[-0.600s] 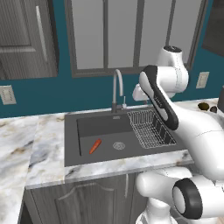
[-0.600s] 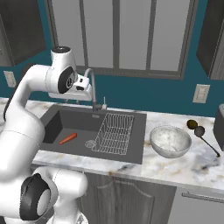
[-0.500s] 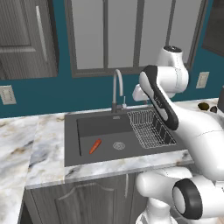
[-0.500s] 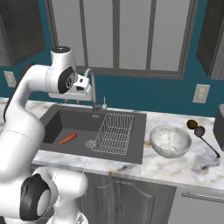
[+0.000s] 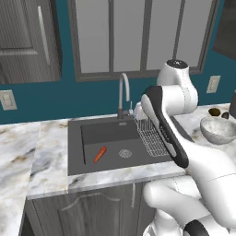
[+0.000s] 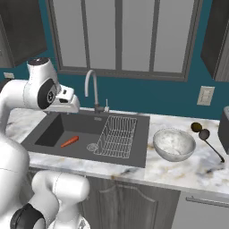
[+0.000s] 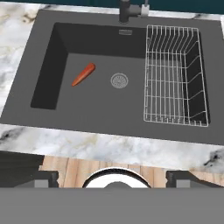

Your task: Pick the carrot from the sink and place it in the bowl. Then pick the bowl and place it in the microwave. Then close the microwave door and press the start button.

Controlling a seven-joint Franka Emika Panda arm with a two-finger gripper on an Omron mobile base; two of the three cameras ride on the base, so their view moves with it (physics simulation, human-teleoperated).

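Apparently wide, the end effector (image 7: 112,177) overlooks one carrot (image 7: 83,75), one wire rack.

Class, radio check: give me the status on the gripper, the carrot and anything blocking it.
Gripper open, empty, high above the sink. Carrot lying on the basin floor, left of the drain. Nothing over the carrot; wire rack sits off to the side.

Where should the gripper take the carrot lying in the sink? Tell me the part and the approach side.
Grip the carrot at its middle, coming straight down from above: it lies flat on the sink floor, clear of the drain. Probably best to close the open gripper across its narrow width.
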